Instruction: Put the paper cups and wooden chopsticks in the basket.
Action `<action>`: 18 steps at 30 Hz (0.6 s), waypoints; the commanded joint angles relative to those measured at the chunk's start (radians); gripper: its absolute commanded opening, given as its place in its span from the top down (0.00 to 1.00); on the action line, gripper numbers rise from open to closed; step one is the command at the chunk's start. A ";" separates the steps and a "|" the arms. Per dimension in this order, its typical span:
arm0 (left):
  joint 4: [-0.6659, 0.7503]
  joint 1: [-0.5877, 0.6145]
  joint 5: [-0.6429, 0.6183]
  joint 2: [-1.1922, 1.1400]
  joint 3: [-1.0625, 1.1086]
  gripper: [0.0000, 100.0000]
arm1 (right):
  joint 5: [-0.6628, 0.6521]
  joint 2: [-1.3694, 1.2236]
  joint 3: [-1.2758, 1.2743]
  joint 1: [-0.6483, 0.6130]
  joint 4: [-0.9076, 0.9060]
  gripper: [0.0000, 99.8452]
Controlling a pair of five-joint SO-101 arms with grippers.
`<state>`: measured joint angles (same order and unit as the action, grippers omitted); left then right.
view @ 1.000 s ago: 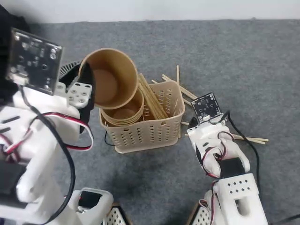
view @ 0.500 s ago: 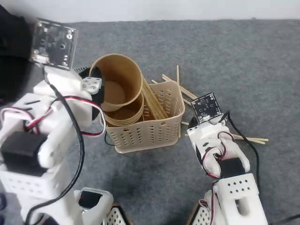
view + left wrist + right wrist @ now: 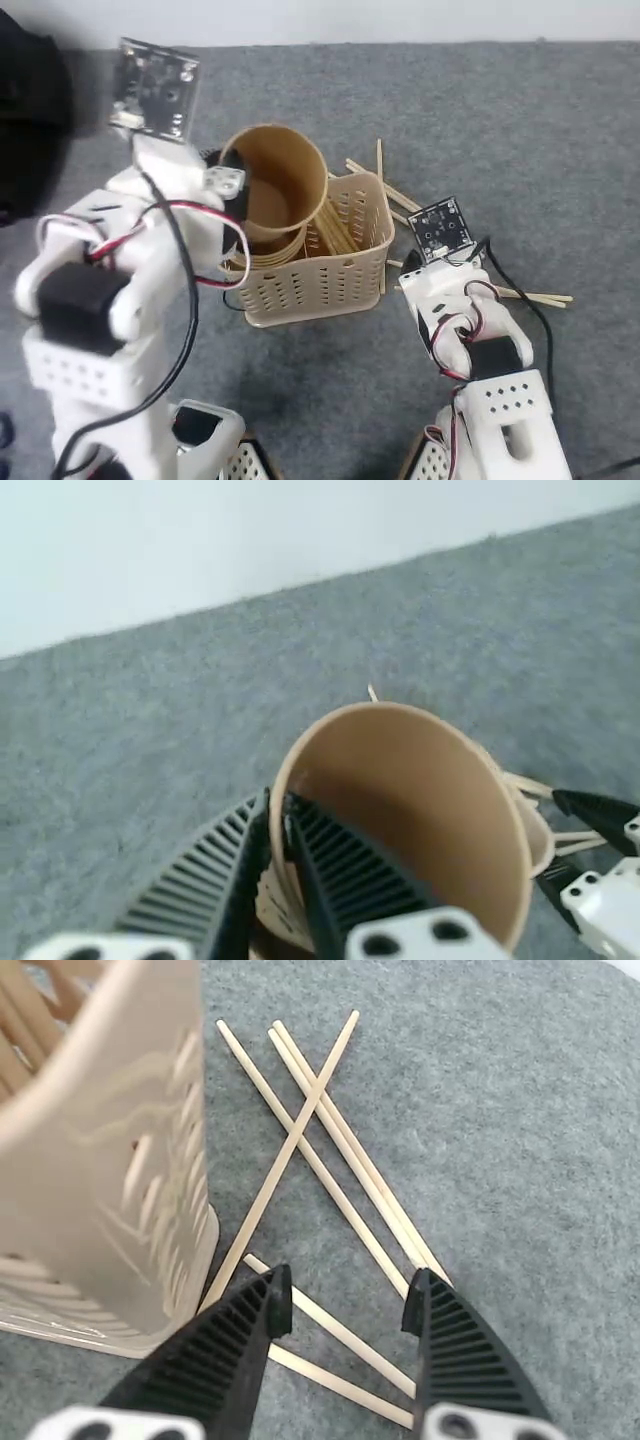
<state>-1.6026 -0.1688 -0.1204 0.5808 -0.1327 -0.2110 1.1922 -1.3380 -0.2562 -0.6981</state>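
Both arms are white plastic: the left arm (image 3: 165, 243) is bulky and rounded, the right arm (image 3: 445, 290) slimmer. Black servo blocks (image 3: 75, 297) sit in the joints. Thin red, black and white wires (image 3: 190, 208) loop over the left arm, and a black cable (image 3: 522, 292) runs beside the right. Each wrist carries a dark square camera board (image 3: 153, 88) dotted with small parts. The left gripper (image 3: 277, 802) and right gripper (image 3: 350, 1280) have black ribbed fingers (image 3: 225, 1345) on white bases with round screw holes (image 3: 380, 946).

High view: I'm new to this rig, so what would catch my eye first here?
The big paper cup, pinched at its rim by the left hand, hangs over the basket, which holds stacked cups. Beside the basket, loose chopsticks lie crossed on the grey carpet under the open right hand.
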 commanded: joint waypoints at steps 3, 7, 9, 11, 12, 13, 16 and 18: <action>0.086 0.072 -0.008 0.018 0.162 0.99 | -0.023 0.012 0.008 -0.001 0.012 0.81; 0.084 0.141 -0.005 0.020 0.186 0.91 | -0.023 0.012 0.008 -0.001 0.012 0.81; 0.084 0.169 -0.005 0.020 0.186 0.84 | -0.023 0.012 0.008 -0.001 0.012 0.81; 0.083 0.189 -0.003 0.020 0.188 0.80 | -0.023 0.012 0.008 -0.001 0.012 0.81; 0.083 0.193 0.002 0.020 0.188 0.79 | -0.023 0.012 0.008 -0.001 0.012 0.81; 0.083 0.196 0.015 0.020 0.188 0.79 | -0.023 0.012 0.008 -0.001 0.012 0.81; 0.084 0.196 0.029 0.020 0.188 0.79 | -0.023 0.012 0.008 -0.001 0.012 0.81; 0.091 0.196 0.032 0.020 0.188 0.79 | -0.023 0.012 0.008 -0.001 0.012 0.81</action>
<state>-1.5413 0.0261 -0.1051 0.5792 0.0575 -0.2110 1.1922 -1.3380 -0.2562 -0.6981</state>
